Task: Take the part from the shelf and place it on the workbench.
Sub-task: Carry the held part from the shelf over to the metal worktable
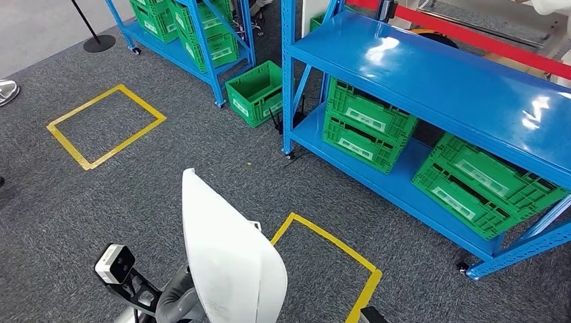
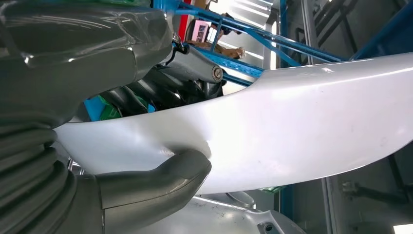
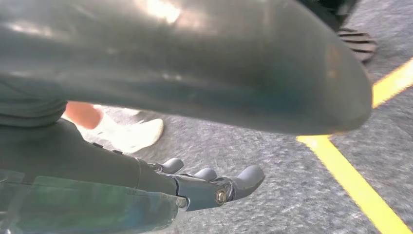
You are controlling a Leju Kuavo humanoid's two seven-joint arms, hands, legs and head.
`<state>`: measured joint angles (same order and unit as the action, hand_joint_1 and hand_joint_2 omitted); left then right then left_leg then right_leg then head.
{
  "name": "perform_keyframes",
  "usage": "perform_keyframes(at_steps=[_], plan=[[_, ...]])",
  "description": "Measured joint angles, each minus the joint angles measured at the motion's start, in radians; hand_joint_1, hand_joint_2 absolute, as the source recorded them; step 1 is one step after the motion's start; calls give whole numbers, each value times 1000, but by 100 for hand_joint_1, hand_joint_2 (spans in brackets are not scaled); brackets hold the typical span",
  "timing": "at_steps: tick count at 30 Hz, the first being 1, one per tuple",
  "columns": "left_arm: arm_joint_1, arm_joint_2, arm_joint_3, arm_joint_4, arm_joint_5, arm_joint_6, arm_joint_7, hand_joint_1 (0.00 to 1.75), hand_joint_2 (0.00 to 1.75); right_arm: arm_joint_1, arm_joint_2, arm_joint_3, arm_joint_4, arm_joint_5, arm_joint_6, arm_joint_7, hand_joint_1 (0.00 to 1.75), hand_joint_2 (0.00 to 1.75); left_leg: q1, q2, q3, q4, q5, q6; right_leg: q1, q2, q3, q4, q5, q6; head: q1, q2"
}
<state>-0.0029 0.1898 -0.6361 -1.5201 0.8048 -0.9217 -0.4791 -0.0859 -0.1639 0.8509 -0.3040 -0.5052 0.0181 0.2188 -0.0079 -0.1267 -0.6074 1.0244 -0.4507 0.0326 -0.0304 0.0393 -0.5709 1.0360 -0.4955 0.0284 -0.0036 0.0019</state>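
Note:
The part is a large white curved shell [image 1: 225,256], standing up in front of me at the bottom of the head view. My left hand [image 1: 176,296] grips it from below and to the left. In the left wrist view the thick grey thumb [image 2: 160,178] presses on one face of the white part [image 2: 302,126] while the dark fingers [image 2: 160,95] hold the other face. My right hand [image 3: 204,187] hangs over the grey carpet with its fingers stretched out and nothing in them.
A blue shelf [image 1: 438,74] with green crates [image 1: 367,124] on its lower level stands ahead on the right. A second blue shelf [image 1: 195,33] with crates is at the back. Yellow tape squares [image 1: 104,124] mark the carpet. A person's shoe [image 3: 129,134] stands near my right hand.

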Motion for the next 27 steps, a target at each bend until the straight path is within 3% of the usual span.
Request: perform_keyframes(at_steps=[1,3,5,7,8,9,11,13,16,18,20,22,23,24,26,27], plan=[[3,0,2,0,-2,1,-3,175,175,-3,1,4,-1,3,4,2,0,0,1,9,-3,5,-3,-4,-1,-7,1,-1,2,-4,0,0],[4,1,7,0,-5,3,-7,175,175,-10,4,11,-4,7,9,5,0,0,2,57,-29,59,-37,-17,-5,-26,4,-5,3,-17,-2,0],[4,1,11,0,-8,5,-9,175,175,-11,3,17,-5,9,10,7,0,0,9,105,-90,181,-96,-31,-2,-48,5,-4,0,-26,-4,0],[5,1,12,0,-10,6,-9,175,175,-11,3,20,-5,11,10,9,0,0,17,118,-139,274,-123,-38,1,-72,5,-4,-3,-29,-4,0],[6,1,13,0,-11,6,-9,175,175,-12,3,21,-5,11,10,10,0,0,19,122,-139,269,-109,-39,1,-84,6,-4,-4,-30,-4,0],[6,2,14,0,-12,6,-9,175,175,-13,3,22,-5,11,10,10,0,0,20,128,-118,227,-81,-37,1,-94,8,-4,-6,-30,-4,0],[5,2,15,0,-12,6,-9,175,175,-16,6,22,-6,11,10,10,0,0,13,166,-45,87,-22,-25,5,-113,13,-5,-10,-26,-4,0],[4,2,16,0,-12,6,-10,175,175,-17,8,22,-6,12,10,10,0,0,2,192,-5,9,-2,-13,9,-131,16,-6,-14,-20,-4,0],[6,2,18,-1,-12,6,-11,175,175,-19,10,22,-7,12,10,11,0,0,-3,166,0,-11,2,2,8,-152,24,-13,-19,-7,-4,0],[5,1,19,-2,-12,6,-11,175,175,-21,9,23,-9,12,10,11,0,0,2,144,15,-35,15,15,7,-117,11,24,-42,-6,-2,0],[2,-3,20,-1,-12,6,-11,175,175,-19,8,23,-10,11,10,12,0,0,4,119,23,-46,22,22,6,-64,-45,142,-92,-15,1,0],[4,-4,20,0,-13,7,-11,175,175,-15,6,23,-10,11,10,12,0,0,2,90,23,-45,22,23,6,-46,-105,250,-123,-14,2,0],[5,-4,20,0,-13,7,-11,175,175,-13,4,23,-10,12,10,13,0,0,2,75,23,-45,21,22,5,-44,-114,256,-116,-7,2,0],[6,-4,20,0,-13,7,-11,175,175,-14,3,24,-10,12,10,13,0,0,4,59,24,-43,20,21,4,-41,-102,221,-93,3,2,0],[6,-5,20,0,-12,7,-11,175,175,-15,3,24,-10,11,11,13,0,0,6,31,22,-30,13,10,-3,-15,-47,88,-30,23,3,0],[6,-5,19,0,-7,7,-5,175,175,-15,3,24,-10,6,16,14,0,0,6,19,18,-21,7,3,-6,-1,-24,37,-9,24,3,0]])
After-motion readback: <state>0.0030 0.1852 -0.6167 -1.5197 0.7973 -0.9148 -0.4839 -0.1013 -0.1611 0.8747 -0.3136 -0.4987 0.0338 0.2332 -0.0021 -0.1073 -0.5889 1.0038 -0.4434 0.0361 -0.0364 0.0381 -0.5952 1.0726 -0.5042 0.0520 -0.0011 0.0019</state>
